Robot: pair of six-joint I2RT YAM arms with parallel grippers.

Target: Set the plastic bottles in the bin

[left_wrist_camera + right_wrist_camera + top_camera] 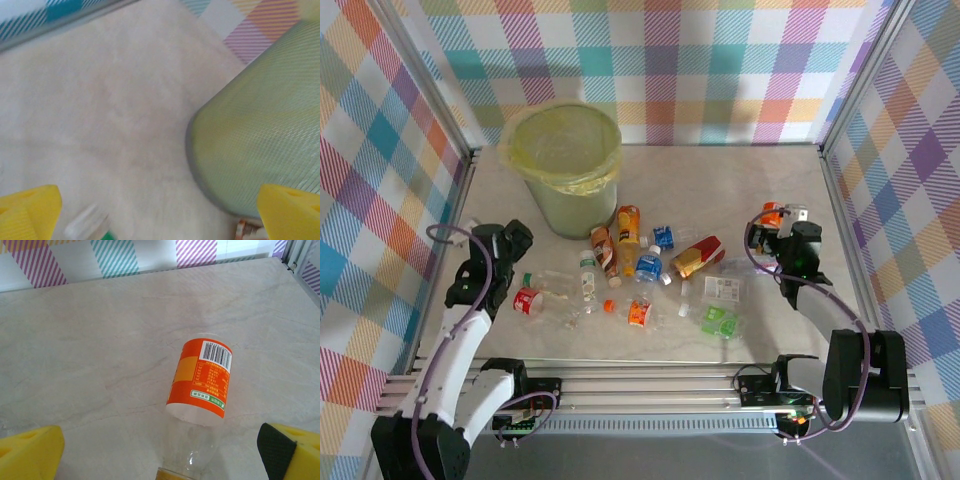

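Left tool (157, 215) and right tool (160, 455) stood wide, empty. The orange-labelled bottle (200, 385) looked light, crushable; best gripped across its label.

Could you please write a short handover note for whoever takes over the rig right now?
Left gripper: jaws open, holding nothing, beside the bin.
Right gripper: jaws open, empty, over an orange-labelled bottle lying at the right.
The plastic bottles lie scattered on the table in front of the bin.
Done: no bottle seen inside the bin.
Left: every bottle.
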